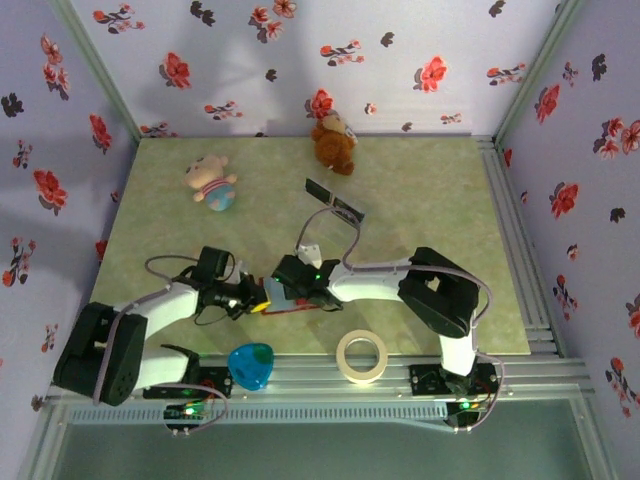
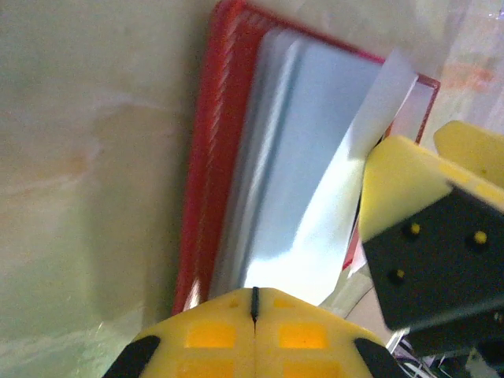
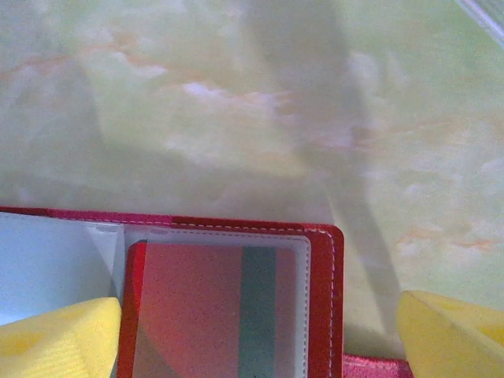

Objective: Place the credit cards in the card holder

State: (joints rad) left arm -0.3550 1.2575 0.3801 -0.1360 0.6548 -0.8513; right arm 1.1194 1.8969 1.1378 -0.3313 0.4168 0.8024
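Card holder: lies open on the bench, near the front edge and about midway between the two arms. Red border, pale grey-blue lining facing up. One pale leaf stands up from the inside.

Loaded so far: one red card with a teal stripe sits under a clear window at the holder's corner, square to the stitching and fully in. No other filled slot can be made out.

Left gripper: jaws nearly shut, their tips over the near edge of the open holder. Probably holding it steady, though I cannot tell if they touch it.

Right gripper: jaws spread wide and carrying nothing, one finger on each side of the loaded corner. They are low over the holder.

Left to do: one open, clear-edged dark case lies on the bench well away from the holder, towards the far wall. Whether more cards are waiting, I cannot say.

Judgement: partly done, with one card stowed and perhaps more to fetch. The right arm is the free one for that.

Outlying: blue heart-shaped object and tape roll on the front rail. A doll and a teddy bear sit at the far side.
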